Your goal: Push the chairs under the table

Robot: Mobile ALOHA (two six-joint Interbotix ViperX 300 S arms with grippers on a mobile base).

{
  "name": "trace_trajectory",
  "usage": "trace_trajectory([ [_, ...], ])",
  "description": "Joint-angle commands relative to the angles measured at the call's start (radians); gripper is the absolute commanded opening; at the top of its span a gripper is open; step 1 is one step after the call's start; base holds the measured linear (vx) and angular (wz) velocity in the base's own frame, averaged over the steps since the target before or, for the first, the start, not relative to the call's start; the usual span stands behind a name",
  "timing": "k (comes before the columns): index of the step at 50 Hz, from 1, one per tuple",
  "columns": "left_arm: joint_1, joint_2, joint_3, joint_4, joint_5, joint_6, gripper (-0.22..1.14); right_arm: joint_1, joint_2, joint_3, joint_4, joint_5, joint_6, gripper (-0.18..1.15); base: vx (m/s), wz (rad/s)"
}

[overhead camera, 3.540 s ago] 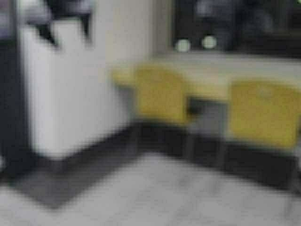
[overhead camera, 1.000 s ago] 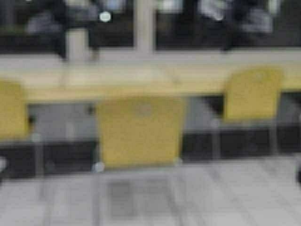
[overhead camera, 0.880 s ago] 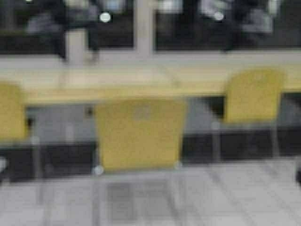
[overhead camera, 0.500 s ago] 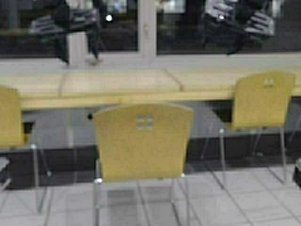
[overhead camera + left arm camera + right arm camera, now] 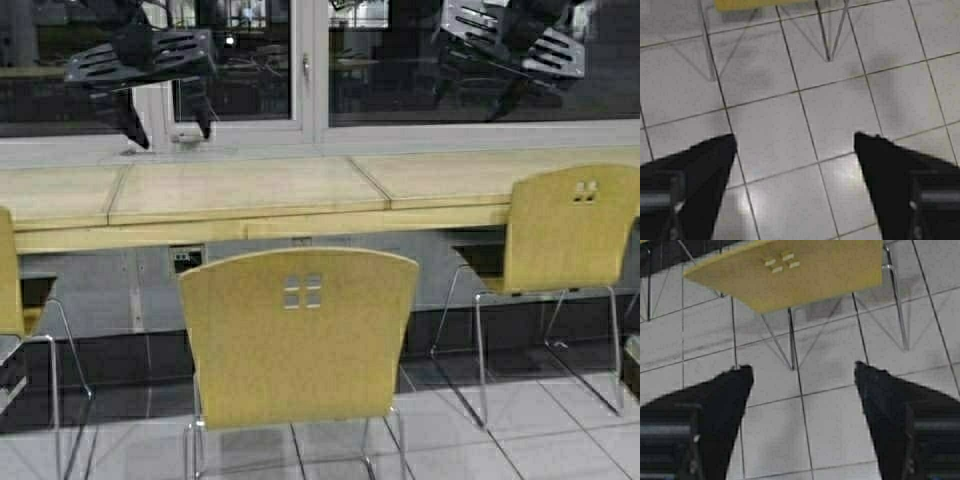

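- Black fingers of the left gripper [image 5: 795,145] stand wide apart over the pale tiled floor [image 5: 835,115], holding nothing; chrome chair legs and a sliver of yellow seat lie beyond it.
- Black fingers of the right gripper [image 5: 802,375] are likewise spread and empty, above the same tiles, with the middle chair [image 5: 790,270] just ahead of them.
- Nearest the robot in the high view, the middle chair [image 5: 298,335] stands back from the table [image 5: 250,195], its curved back facing the camera, well clear of the front edge.
- To the right of the middle chair, the right chair [image 5: 570,230] sits closer to the table, its back near the edge.
- To the left of the middle chair, the left chair [image 5: 8,275] shows only partly.
- Beyond the table, dark windows [image 5: 240,60] reflect the arms.
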Motion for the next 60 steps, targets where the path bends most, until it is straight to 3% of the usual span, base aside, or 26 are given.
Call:
trace_trajectory([
  [1, 0.003, -0.023, -0.014, -0.002, -0.008, -0.005, 1.01, -0.002, -0.005, -0.014, 0.0, 0.0, 0.003, 0.95, 0.3, 0.07],
  [17, -0.015, -0.002, -0.006, -0.043, -0.012, -0.015, 1.01, -0.009, 0.002, -0.003, 0.015, 0.005, 0.098, 0.95, 0.3, 0.12],
  [39, -0.034, 0.002, 0.034, -0.078, -0.011, -0.057, 1.01, -0.02, 0.04, -0.011, 0.015, 0.035, 0.118, 0.95, 0.24, 0.03],
  [41, -0.034, 0.005, 0.052, -0.133, -0.012, -0.094, 1.01, -0.02, 0.049, -0.012, 0.04, 0.06, 0.138, 0.95, 0.22, -0.04],
  [50, -0.078, 0.031, 0.186, -0.644, -0.146, -0.35, 1.01, -0.031, 0.092, 0.052, 0.36, 0.109, 0.399, 0.95, 0.16, 0.0],
  [56, -0.175, 0.058, 0.23, -0.94, -0.267, -0.377, 1.01, -0.012, 0.118, 0.091, 0.5, 0.106, 0.471, 0.95, 0.11, 0.08],
  [60, -0.222, 0.092, 0.235, -1.081, -0.353, -0.377, 1.01, -0.012, 0.144, 0.101, 0.569, 0.106, 0.489, 0.95, 0.09, 0.07],
])
